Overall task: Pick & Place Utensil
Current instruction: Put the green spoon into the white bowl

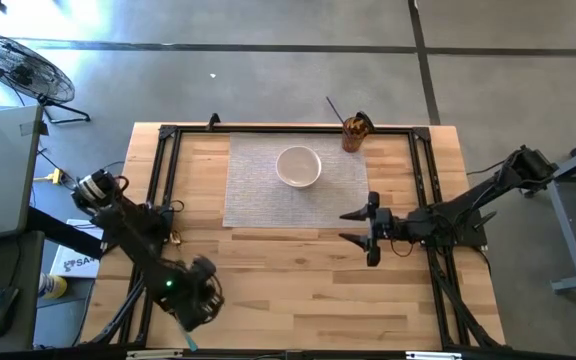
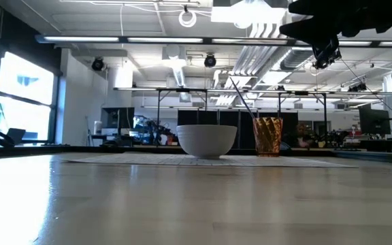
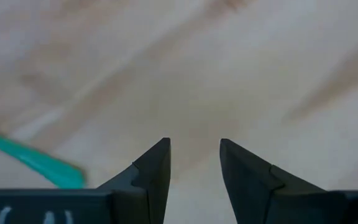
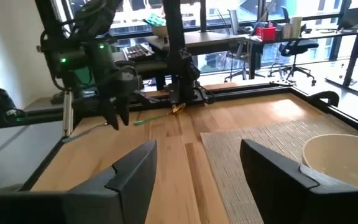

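Note:
A teal utensil lies flat on the wood at the table's near edge, left of the middle; it also shows as a teal strip in the left wrist view. My left gripper hangs open just above the table beside that utensil, pointing down, touching nothing; the high view shows it near the near-left corner. My right gripper is open, held level above the table's right half, pointing left. A white bowl stands on a grey placemat. An amber cup holds a dark stick.
A black frame runs along the table's left, far and right sides. The bowl and cup stand toward the far edge. Bare wood lies between the placemat and the near edge. A fan stands on the floor.

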Tool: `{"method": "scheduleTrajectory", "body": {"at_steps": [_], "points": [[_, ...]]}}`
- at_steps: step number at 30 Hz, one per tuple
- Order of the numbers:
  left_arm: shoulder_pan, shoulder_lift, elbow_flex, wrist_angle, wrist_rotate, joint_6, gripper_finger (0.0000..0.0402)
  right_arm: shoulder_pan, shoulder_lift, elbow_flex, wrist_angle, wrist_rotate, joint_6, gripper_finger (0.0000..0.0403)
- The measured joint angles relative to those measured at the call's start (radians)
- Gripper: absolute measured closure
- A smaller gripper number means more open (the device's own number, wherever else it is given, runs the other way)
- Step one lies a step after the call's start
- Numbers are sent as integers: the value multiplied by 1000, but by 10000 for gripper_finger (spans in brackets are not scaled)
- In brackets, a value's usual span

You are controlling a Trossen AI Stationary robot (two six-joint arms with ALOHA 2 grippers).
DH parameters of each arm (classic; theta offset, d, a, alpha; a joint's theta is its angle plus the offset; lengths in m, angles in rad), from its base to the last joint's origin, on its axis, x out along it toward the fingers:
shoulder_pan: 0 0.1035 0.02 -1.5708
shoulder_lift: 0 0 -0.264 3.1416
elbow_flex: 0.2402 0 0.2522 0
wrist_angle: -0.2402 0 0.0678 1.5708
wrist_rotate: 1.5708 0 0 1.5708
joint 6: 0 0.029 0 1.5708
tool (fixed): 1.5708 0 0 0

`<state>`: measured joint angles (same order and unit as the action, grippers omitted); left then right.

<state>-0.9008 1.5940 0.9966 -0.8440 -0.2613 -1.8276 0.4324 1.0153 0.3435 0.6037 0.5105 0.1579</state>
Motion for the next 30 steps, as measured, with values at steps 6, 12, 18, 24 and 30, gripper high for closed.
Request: {"method": "scheduleTrajectory", "body": {"at_steps": [6, 12, 18, 24, 30], "points": [[-78, 0, -1, -212, -94, -300, 266, 0, 0, 0, 0, 7, 3, 178], [-123, 0, -25, -346, -102, -552, 266, 0, 0, 0, 0, 7, 3, 178], [-120, 1, -126, -342, -85, -667, 266, 0, 0, 0, -4, 7, 3, 178], [-120, 1, -193, -316, -7, -725, 266, 0, 0, 0, -8, 7, 3, 178], [-120, 1, -254, -237, -3, -728, 266, 0, 0, 0, -8, 7, 3, 178]]}}
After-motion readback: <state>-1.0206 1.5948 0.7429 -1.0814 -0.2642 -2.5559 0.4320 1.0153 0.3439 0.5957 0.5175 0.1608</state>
